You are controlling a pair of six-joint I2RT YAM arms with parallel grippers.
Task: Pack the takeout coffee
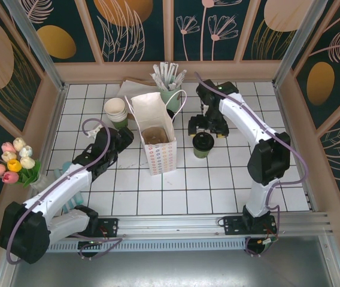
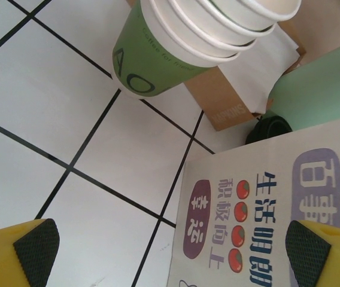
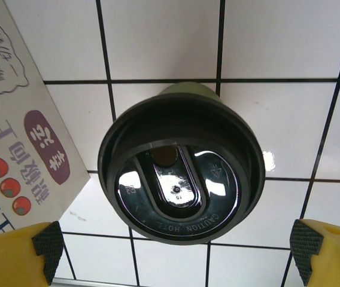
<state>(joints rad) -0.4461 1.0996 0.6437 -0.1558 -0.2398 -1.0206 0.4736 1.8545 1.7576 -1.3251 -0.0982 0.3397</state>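
While hanging wide open, empty, over coffee cup (image 3: 185,89): lower right claw (image 3: 177,248) straight, centred; squeeze gently below lid (image 3: 179,191).

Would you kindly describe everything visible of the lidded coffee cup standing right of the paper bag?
The coffee cup is a small green-sided paper cup, upright on the white tiled table, capped with a glossy black plastic lid bearing a raised sip panel and embossed lettering. It stands beside the paper bag, apart from it. The open right end effector hovers above, not touching.
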